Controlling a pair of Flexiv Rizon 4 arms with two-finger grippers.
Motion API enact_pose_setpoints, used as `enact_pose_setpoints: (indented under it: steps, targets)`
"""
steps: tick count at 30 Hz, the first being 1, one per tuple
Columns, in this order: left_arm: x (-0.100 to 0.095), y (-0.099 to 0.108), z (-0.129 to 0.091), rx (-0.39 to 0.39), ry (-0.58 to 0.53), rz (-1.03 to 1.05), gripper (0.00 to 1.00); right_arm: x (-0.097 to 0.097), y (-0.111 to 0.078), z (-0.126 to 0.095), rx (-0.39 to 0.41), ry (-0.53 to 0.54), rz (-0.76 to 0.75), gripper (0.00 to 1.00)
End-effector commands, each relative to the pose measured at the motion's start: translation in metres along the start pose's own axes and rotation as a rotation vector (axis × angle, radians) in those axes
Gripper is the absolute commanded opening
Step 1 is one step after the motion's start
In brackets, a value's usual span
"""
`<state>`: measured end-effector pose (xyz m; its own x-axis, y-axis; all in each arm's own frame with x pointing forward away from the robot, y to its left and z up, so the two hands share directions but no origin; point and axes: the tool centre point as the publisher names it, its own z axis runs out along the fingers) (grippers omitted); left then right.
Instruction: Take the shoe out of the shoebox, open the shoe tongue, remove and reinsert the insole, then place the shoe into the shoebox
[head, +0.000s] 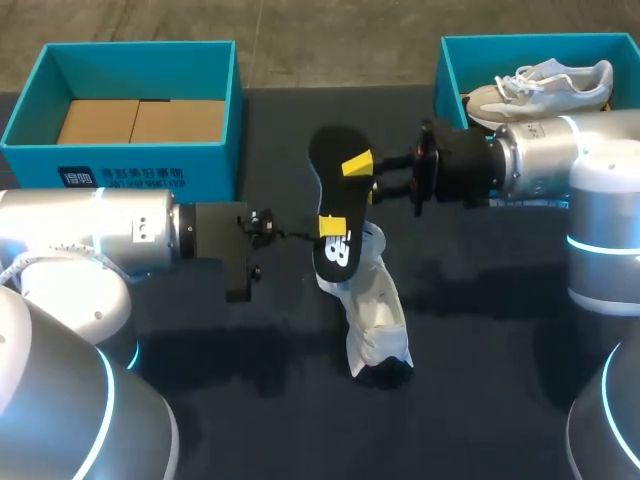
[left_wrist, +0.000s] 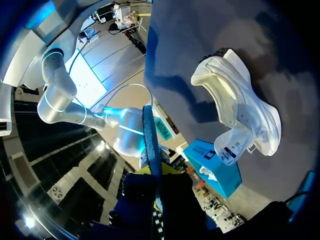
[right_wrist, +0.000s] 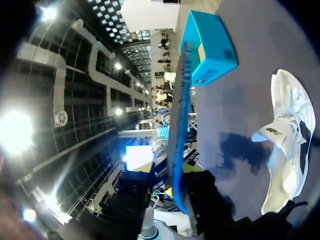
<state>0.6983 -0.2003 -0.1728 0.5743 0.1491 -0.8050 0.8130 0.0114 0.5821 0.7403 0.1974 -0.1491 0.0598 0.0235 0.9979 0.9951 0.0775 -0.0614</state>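
the insole (head: 332, 190) is up in the air over the middle of the desk (head: 500, 380), held on edge between both arms. the left tool (head: 333, 225) is clamped on its lower part and the right tool (head: 357, 164) on its upper part. two grips probably keep the floppy piece stiff and let one arm pass it or aim it while the other steadies it. each wrist view shows the insole as a thin blue edge running out from between that tool's fingers, which fits a firm pinch from both faces.

the shoe (head: 375, 315) lies on the desk at 6 o'clock from the insole, apart from both tools, with its tongue folded out. it is likely left there so the opening stays free for the insole to go back in. the left shoebox (head: 120, 158) sits at 10 o'clock with only cardboard in it. the right shoebox (head: 452, 60) at 1 o'clock holds a second shoe (head: 545, 85).

in the head view the far finger of the left tool is hidden behind the insole. the right shoebox is cut off at the edge. the shoe's dark end at 6 o'clock is hard to make out.
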Motion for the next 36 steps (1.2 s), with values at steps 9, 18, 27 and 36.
enact_pose_setpoints:
  steps: [9, 18, 27, 36]
  targets:
    - [0.0000, -0.0013, 0.0011, -0.004, 0.000, 0.002, 0.00, -0.0004, -0.0032, -0.0002, -0.016, 0.015, -0.002, 0.28]
    - [0.0000, -0.0013, 0.0011, -0.004, 0.000, 0.002, 0.00, 0.0003, -0.0047, -0.0028, -0.043, 0.042, -0.005, 0.25]
    - [0.0000, -0.0013, 0.0011, -0.004, 0.000, 0.002, 0.00, 0.0008, -0.0053, -0.0040, -0.066, 0.058, -0.017, 0.00]
    - [-0.0003, -0.0019, 0.0006, -0.001, 0.001, -0.011, 0.93, -0.0013, -0.0039, -0.0028, -0.042, 0.058, -0.016, 0.00]
